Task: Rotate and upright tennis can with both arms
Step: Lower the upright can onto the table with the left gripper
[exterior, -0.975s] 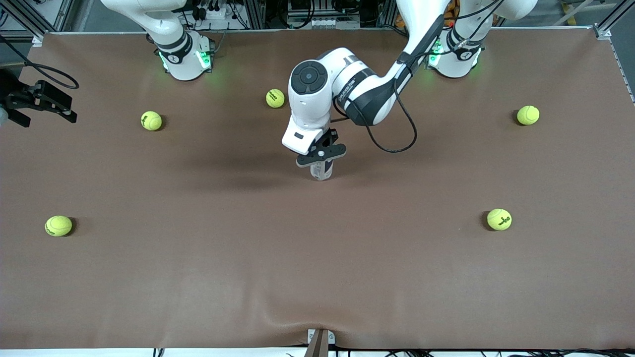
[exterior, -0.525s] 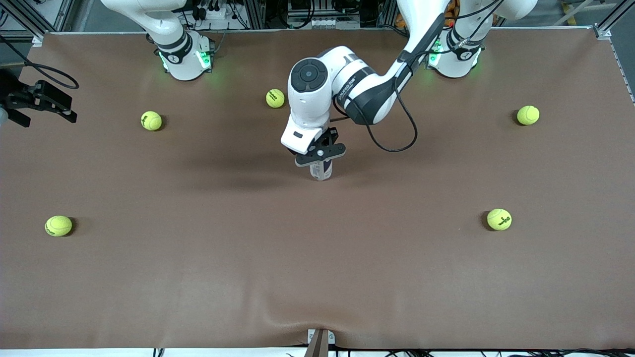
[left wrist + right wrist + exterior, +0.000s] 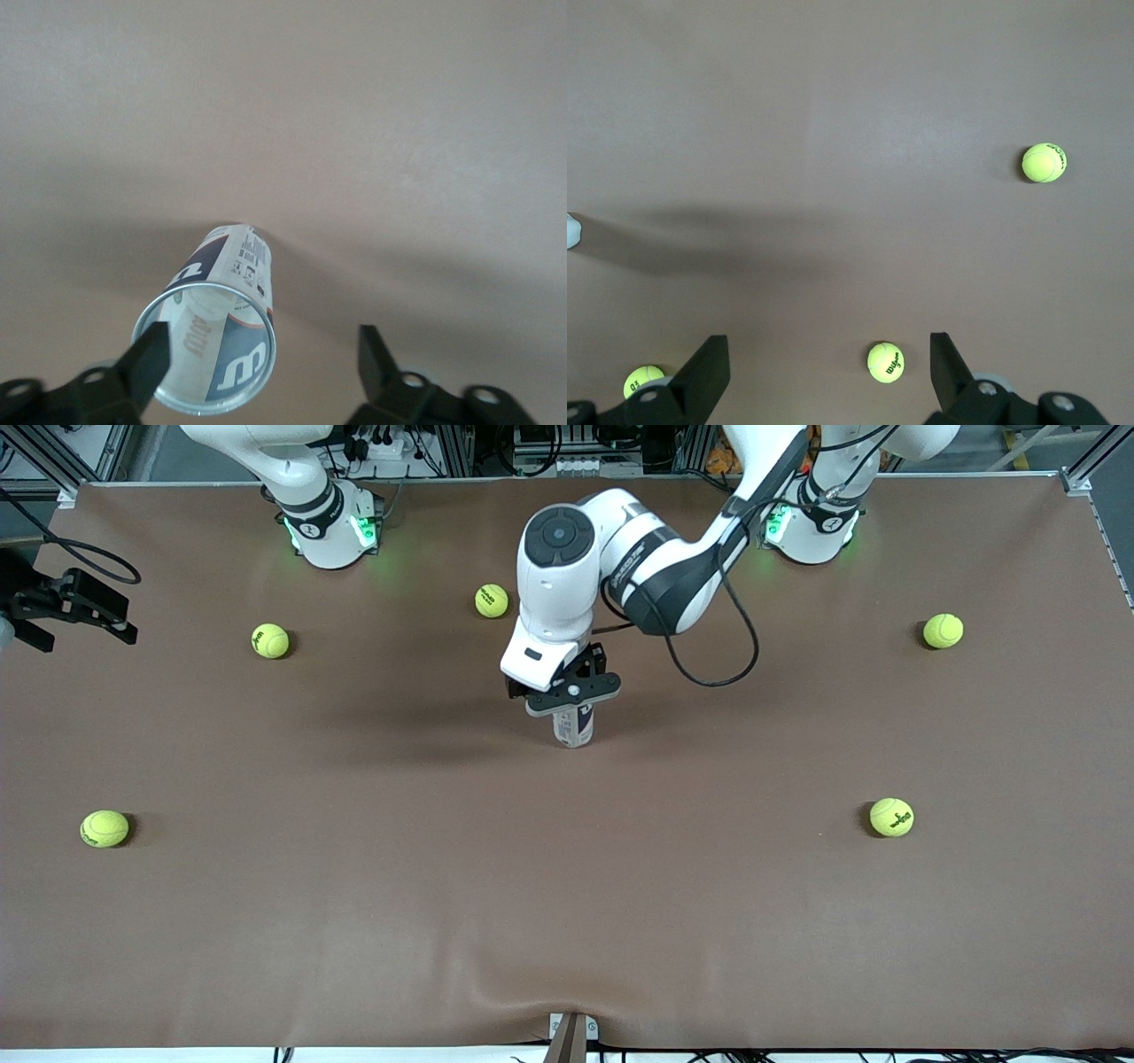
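Observation:
The tennis can (image 3: pixel 574 729) stands upright in the middle of the table, white and dark blue with a silver rim. My left gripper (image 3: pixel 573 705) hangs right over its top, open. In the left wrist view I look down into the tennis can (image 3: pixel 232 266). Its rim lies close by one finger (image 3: pixel 146 359) of the left gripper (image 3: pixel 261 343), and the other finger stands well apart. My right gripper (image 3: pixel 120 621) waits open at the right arm's end of the table. Nothing is between the fingers of the right gripper (image 3: pixel 828 350).
Several yellow-green tennis balls lie scattered on the brown table (image 3: pixel 567 921): one (image 3: pixel 492 600) near the bases, one (image 3: pixel 270 640) and one (image 3: pixel 104 828) toward the right arm's end, one (image 3: pixel 943 631) and one (image 3: pixel 891 817) toward the left arm's end.
My left gripper has opened and let go of the tennis can, and the left arm has lifted slightly. The can stays upright in place. The right arm has not moved.

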Robot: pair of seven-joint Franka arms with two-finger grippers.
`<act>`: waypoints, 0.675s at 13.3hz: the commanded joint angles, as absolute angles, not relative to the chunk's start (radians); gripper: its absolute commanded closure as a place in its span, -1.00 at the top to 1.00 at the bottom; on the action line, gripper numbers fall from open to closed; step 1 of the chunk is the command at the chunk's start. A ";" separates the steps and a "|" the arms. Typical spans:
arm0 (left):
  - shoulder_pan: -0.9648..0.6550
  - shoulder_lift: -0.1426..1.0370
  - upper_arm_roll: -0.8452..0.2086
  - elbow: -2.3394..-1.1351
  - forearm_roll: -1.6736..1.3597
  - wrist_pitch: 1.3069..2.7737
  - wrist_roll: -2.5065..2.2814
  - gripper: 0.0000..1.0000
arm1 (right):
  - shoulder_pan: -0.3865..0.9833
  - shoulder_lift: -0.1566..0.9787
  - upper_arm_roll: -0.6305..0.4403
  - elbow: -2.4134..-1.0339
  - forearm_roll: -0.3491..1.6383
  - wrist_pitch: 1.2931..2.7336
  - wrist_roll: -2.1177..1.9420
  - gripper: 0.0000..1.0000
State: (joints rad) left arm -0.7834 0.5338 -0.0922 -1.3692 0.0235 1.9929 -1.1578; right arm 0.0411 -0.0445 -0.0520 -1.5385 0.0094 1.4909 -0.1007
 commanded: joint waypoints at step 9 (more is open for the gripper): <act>-0.601 0.404 -0.091 -1.382 0.038 1.927 -0.953 1.00 | 0.031 -0.046 -0.049 -1.534 0.017 1.480 -0.115 1.00</act>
State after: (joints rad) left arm -0.6247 0.4357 -0.0847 -1.3679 0.0260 1.9472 -0.9880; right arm 0.0410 -0.0445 -0.0524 -1.5386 0.0094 1.4892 -0.1012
